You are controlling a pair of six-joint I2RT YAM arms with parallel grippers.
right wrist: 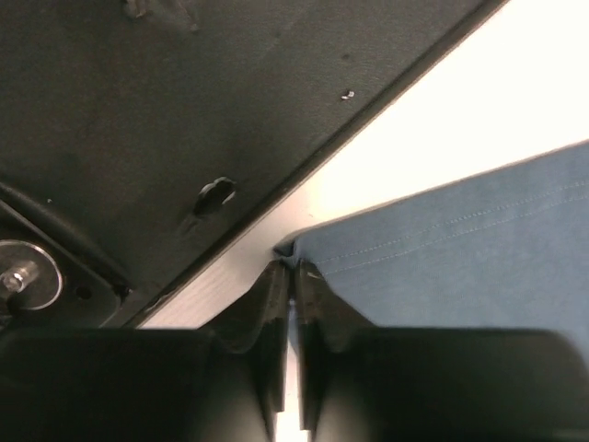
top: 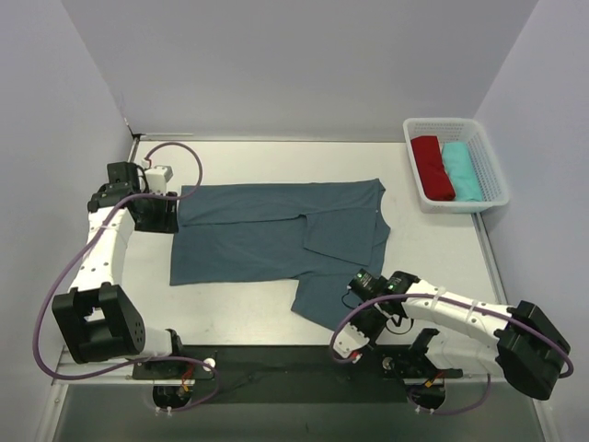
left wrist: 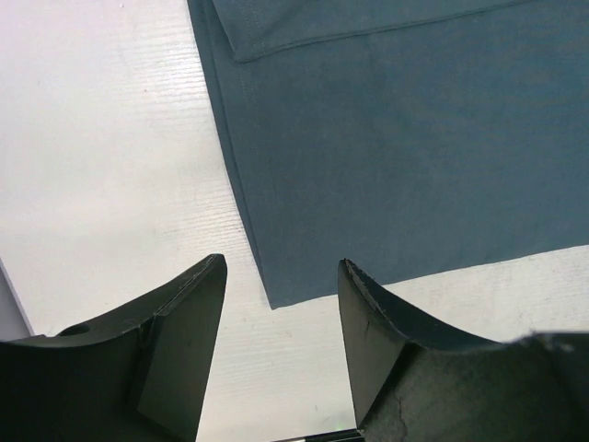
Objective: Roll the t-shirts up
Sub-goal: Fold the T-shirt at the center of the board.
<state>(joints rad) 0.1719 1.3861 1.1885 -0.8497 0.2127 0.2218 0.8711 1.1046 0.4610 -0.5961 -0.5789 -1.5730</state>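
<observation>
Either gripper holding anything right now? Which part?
Right gripper pinches the slate-blue t-shirt by its nearest hemmed corner. Left gripper is open, holding nothing.

My arms: left arm [top: 103, 247] and right arm [top: 453, 309], white shells, black joints.
My cables: purple cable [top: 39, 322], looped along each arm.
My hands: left hand [left wrist: 281, 269], right hand [right wrist: 291, 276], matte black wedge-shaped fingers.
</observation>
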